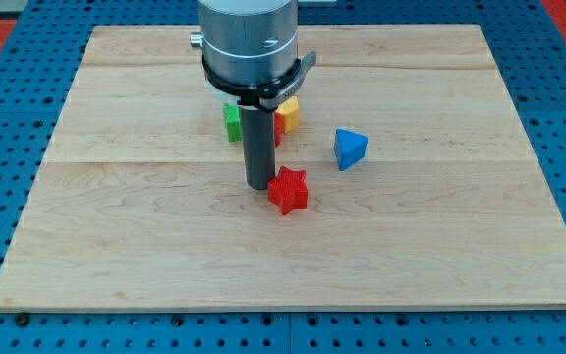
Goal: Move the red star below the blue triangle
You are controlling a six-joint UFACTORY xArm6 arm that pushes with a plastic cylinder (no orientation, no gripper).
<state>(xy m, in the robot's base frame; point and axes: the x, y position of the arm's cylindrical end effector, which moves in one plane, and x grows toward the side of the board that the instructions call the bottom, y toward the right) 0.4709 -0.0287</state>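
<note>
The red star lies near the middle of the wooden board. The blue triangle sits up and to the right of it, a short gap apart. My tip rests on the board just left of the red star, touching or almost touching its left side.
Behind the rod, a green block shows at its left and a yellow block with a red block at its right, all partly hidden. The arm's grey body hangs over the board's top centre. Blue pegboard surrounds the board.
</note>
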